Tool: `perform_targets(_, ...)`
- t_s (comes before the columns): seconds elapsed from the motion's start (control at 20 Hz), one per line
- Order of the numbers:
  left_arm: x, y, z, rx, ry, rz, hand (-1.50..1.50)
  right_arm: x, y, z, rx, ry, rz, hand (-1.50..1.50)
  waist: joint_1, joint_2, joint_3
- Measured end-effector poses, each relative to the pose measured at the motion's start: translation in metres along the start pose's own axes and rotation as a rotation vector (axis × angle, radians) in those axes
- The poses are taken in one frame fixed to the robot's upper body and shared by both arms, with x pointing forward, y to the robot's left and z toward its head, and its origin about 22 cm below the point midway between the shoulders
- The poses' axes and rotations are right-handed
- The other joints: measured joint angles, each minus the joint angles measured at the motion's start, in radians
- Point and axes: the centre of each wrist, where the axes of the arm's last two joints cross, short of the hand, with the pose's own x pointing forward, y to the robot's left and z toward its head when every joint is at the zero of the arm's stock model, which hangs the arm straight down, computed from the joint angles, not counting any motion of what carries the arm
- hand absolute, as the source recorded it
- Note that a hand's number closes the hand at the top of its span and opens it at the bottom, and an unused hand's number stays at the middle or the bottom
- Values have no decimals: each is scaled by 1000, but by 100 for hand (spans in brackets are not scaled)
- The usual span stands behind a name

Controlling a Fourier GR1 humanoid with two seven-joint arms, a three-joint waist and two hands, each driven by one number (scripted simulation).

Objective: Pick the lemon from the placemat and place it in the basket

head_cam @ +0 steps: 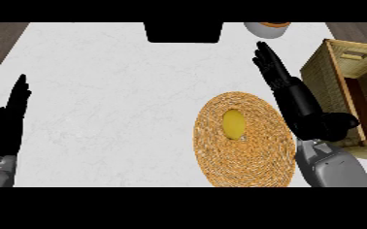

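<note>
Right hand [278, 73] fingers straight, holding nothing; lemon [234, 124] on woven placemat [251, 165] lies below-left of them, basket [324, 77] just right; left hand [13, 114] rests open at left edge.

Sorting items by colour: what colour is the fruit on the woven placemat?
Yellow: the lemon shows best in the head view.

The tabletop [108, 102] is white with faint grey veining, evenly lit. A black rectangular block [183, 32] sits at its far edge, centre. A grey round vessel [267, 29] stands at the same edge, right of centre. Dark brown floor [10, 35] shows beyond its far-left corner.
</note>
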Motion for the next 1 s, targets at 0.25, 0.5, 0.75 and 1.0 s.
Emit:
perform_targets(0.25,11,-15,-1,-17,-14,97,0,-14,-39,18,-294,115,141,150,-25,13,21)
perform_targets(0.5,31,-39,-1,-114,-23,218,0,-33,-33,31,-565,23,238,-150,-16,22,30)
perform_targets(0.75,47,-51,-4,-154,-32,256,0,-60,-17,26,-863,88,401,-150,1,27,28)
perform_targets(1.0,47,-51,-6,-155,-21,260,0,-72,-23,31,-1029,230,551,-150,-8,22,23)
